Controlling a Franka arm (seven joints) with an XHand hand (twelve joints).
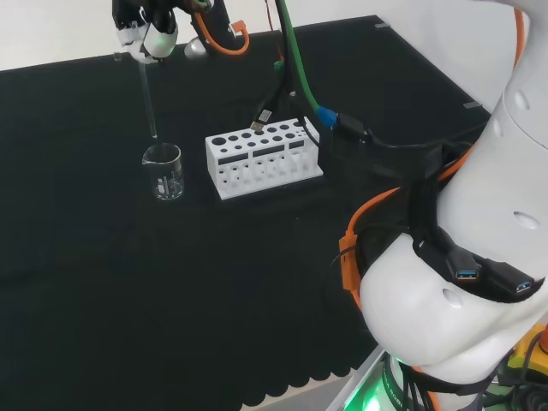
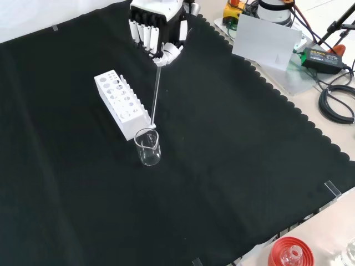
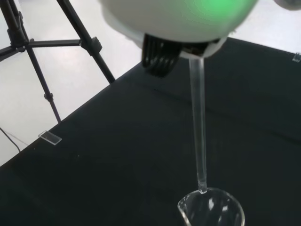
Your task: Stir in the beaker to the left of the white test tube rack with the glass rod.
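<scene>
the hand (image 2: 154,34) has its fingers curled round the top of the rod (image 2: 155,91), which hangs above the beaker (image 2: 147,147) just beside the rack (image 2: 122,103). the tip is at the rim, not yet inside, so lowering and stirring are left.

White arm links, orange cables, black-white robot hand (image 2: 152,30)

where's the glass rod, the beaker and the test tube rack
glass rod (image 1: 148,94), head view, middle of its shaft
beaker (image 1: 163,174), head view, its clear side wall
white test tube rack (image 2: 117,94), front view, its holed top face
</scene>
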